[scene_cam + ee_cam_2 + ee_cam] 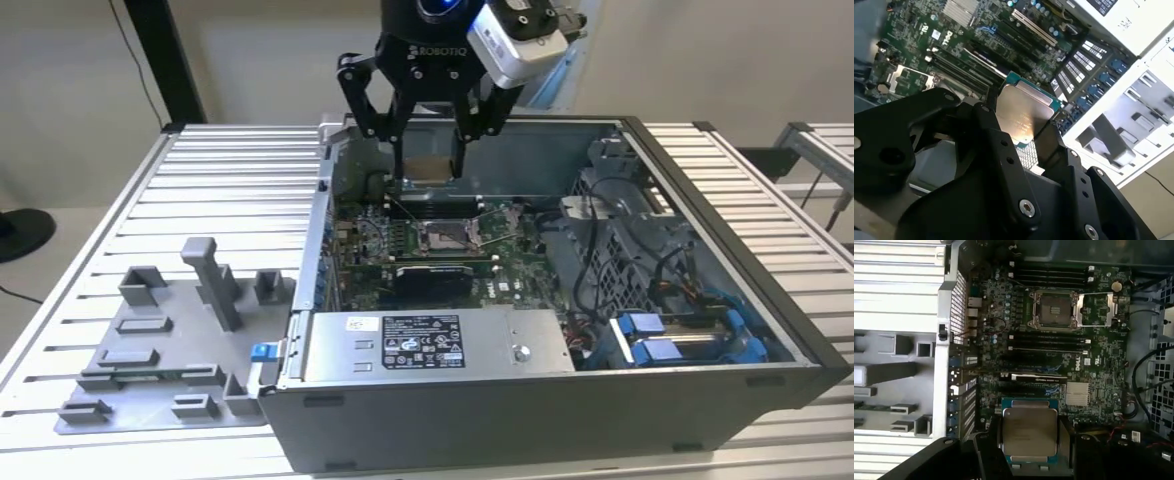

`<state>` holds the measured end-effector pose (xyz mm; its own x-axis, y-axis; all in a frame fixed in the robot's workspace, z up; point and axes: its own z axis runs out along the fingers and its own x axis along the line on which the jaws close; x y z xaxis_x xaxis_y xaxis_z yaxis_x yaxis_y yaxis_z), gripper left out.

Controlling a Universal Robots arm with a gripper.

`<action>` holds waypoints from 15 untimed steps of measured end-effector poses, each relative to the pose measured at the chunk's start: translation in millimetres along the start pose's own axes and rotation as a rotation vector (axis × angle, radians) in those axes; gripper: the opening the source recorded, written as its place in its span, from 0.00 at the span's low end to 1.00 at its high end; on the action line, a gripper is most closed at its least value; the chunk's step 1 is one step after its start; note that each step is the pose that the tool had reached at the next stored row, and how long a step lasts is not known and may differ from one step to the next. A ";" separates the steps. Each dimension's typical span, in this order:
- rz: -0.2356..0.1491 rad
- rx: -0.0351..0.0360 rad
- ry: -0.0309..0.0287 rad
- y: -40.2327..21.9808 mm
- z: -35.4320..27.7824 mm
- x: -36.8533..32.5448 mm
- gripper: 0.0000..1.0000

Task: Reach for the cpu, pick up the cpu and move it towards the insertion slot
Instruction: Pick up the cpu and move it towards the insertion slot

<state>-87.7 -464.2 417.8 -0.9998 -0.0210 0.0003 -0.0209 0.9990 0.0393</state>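
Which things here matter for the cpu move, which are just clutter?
In play:
gripper
cpu, held in the gripper
insertion slot, empty

Clutter:
grey tray
silver labelled box
blue drive clips

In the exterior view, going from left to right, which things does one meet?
Grey tray → gripper holding the cpu, with the insertion slot below it → cables → blue parts.

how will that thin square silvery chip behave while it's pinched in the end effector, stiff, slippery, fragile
The thin square silvery-topped cpu looks rigid: it stays flat between the black end effector fingers. Its smooth, reflective metal lid probably makes it slippery, and being held by narrow edges, it could twist. It seems light but likely fragile.
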 end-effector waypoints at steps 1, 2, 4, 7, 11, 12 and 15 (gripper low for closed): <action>0.000 0.0000 0.0001 -0.1 0.0 -4.3 0.00; 0.000 0.0000 0.0001 -0.2 0.0 -8.4 0.00; 0.000 0.0000 0.0003 -0.3 0.0 -16.2 0.00; 0.000 0.0000 0.0004 -0.6 0.0 -27.5 0.00; 0.000 0.0001 0.0005 -0.9 -0.1 -42.3 0.00; 0.000 0.0001 0.0005 -0.9 -0.1 -45.9 0.00; 0.000 0.0001 0.0006 -1.2 -0.1 -55.8 0.00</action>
<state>-31.9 -464.2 417.8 -0.9998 -0.0210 0.0008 -0.0209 0.9990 0.0392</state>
